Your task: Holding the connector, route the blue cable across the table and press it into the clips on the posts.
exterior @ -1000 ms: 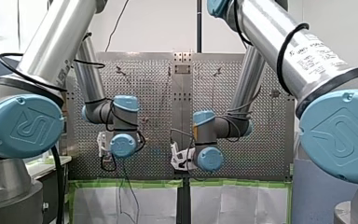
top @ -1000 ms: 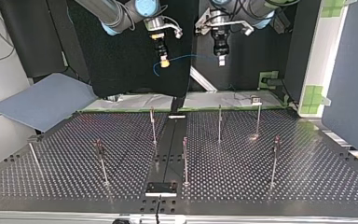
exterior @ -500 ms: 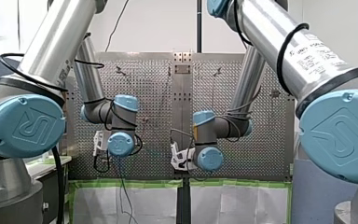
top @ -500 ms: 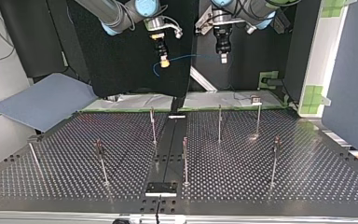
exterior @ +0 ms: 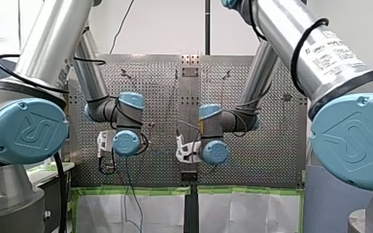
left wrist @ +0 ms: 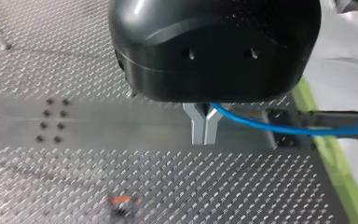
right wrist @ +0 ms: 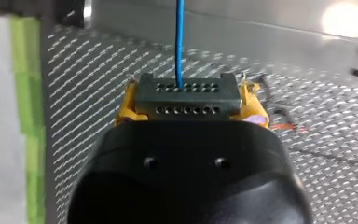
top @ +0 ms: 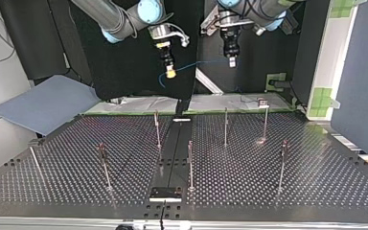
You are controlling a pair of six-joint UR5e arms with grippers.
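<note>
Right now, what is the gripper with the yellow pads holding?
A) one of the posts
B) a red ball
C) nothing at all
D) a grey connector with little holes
D: in the right wrist view my right gripper squeezes the grey connector between its yellow pads, and the blue cable runs out of the connector.

The right gripper (right wrist: 189, 105) clamps the grey connector (right wrist: 188, 95) between yellow pads (right wrist: 126, 105), and the blue cable (right wrist: 180, 37) runs straight ahead from the connector's middle.
</note>
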